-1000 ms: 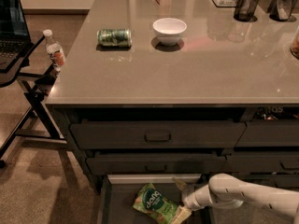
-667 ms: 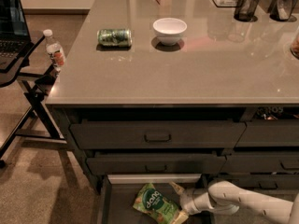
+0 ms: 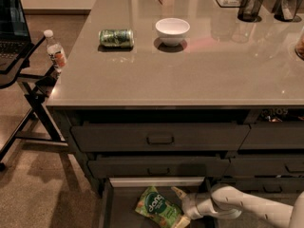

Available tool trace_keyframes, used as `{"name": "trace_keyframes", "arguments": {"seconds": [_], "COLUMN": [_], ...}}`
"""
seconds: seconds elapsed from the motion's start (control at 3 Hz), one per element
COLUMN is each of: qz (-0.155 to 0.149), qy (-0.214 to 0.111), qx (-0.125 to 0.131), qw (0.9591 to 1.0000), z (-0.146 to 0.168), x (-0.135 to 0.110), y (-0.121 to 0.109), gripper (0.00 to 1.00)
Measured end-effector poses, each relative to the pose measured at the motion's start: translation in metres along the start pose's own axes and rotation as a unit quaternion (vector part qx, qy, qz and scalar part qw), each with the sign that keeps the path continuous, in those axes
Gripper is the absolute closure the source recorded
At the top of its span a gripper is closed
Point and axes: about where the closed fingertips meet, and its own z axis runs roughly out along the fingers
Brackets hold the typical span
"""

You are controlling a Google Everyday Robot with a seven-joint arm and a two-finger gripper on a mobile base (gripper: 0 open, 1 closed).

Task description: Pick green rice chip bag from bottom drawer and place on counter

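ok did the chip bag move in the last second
No. The green rice chip bag stays in front of the back rim of the bottom drawer; the gripper sits at the bag's right edge.

White "dang" — on the green rice chip bag (image 3: 155, 206) at the gripper (image 3: 181, 207).

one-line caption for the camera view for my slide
Gripper, jaws open, at the green rice chip bag in the open bottom drawer, below the counter.
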Motion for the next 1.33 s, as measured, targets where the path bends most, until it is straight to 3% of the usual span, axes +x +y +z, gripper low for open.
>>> {"name": "trace_keyframes", "arguments": {"seconds": [0.67, 1.0, 1.33], "qz": [0.037, 0.064, 0.092], "qy": [-0.050, -0.067, -0.061], "qx": [0.047, 0.050, 0.043], "qw": [0.9970, 0.9945, 0.9930], "z": [0.033, 0.052, 0.075], "x": [0.025, 0.036, 0.049], "y": [-0.017, -0.016, -0.009], "gripper": [0.00, 0.00, 0.00]}}
